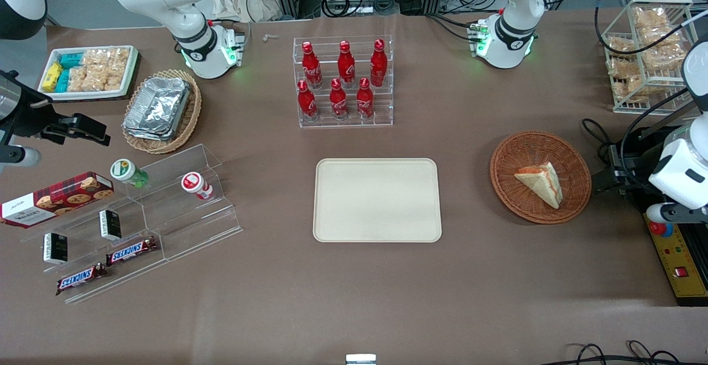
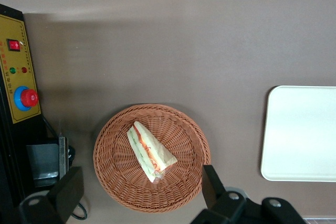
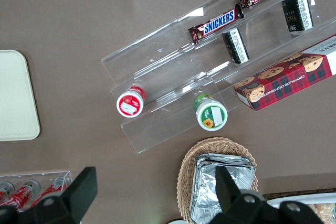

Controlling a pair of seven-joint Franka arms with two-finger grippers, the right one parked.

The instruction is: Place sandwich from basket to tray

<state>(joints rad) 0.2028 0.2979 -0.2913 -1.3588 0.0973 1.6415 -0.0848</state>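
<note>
Sandwich [image 1: 541, 183]: a wrapped triangular wedge of white bread with a red and green filling layer is seen lying on its side in the basket, touching the weave, near the basket's middle.
Basket [image 1: 511, 156]: a round reddish-brown wicker basket is set on the brown table, toward the working arm's end, well apart from the tray.
Tray [image 1: 378, 199]: a flat beige rectangular tray with rounded corners is placed near the table's middle; nothing is seen on it.
Gripper [image 2: 140, 195]: it is held high above the basket, near the basket's edge, with nothing between its fingers; the two fingers [image 2: 67, 191] are spread wide apart, and no contact with sandwich or basket is seen.
Control box [image 1: 683, 260]: a yellow panel with a red button and a red switch is seen just beside the basket, at the working arm's end.
Bottle rack [image 1: 344, 81]: a clear stepped stand with six red bottles is placed farther from the front camera than the tray.
Wire rack [image 1: 648, 55]: a rack of packaged snacks is seen farther from the front camera than the basket.
</note>
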